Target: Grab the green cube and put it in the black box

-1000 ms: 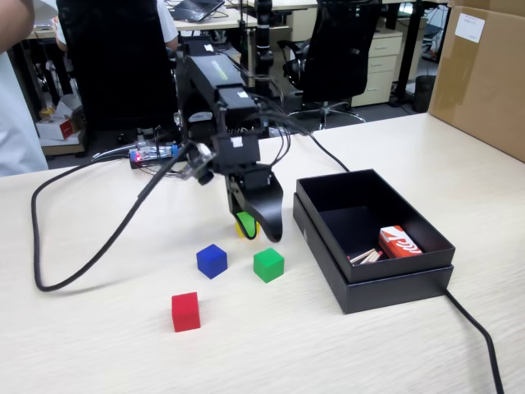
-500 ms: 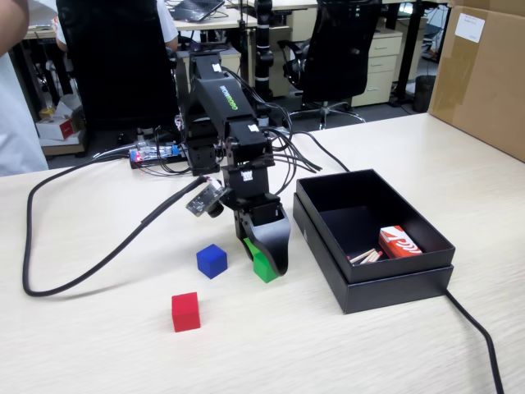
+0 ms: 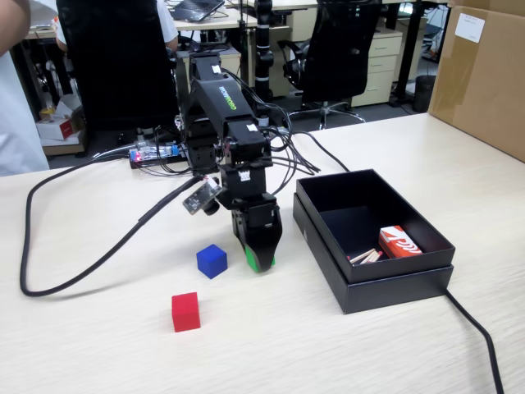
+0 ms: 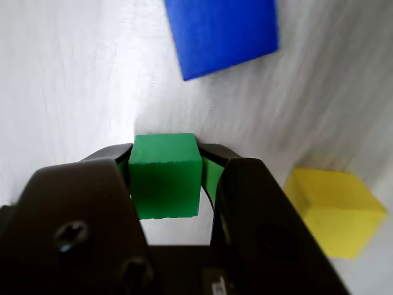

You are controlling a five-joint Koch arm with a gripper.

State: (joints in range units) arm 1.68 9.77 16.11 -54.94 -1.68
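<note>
In the wrist view the green cube sits between my two dark jaws, which press against its left and right faces. My gripper is shut on it, low over the pale table. In the fixed view the gripper points straight down at the table, left of the black box. Only a bit of green shows at its tip there, and I cannot tell cube from jaw pad. The box stands open about a hand's width to the right.
A blue cube lies just left of the gripper. A red cube lies nearer the front. A yellow cube is close by in the wrist view. A red-and-white pack lies inside the box. A brown cardboard box stands at the back right. Black cables cross the table.
</note>
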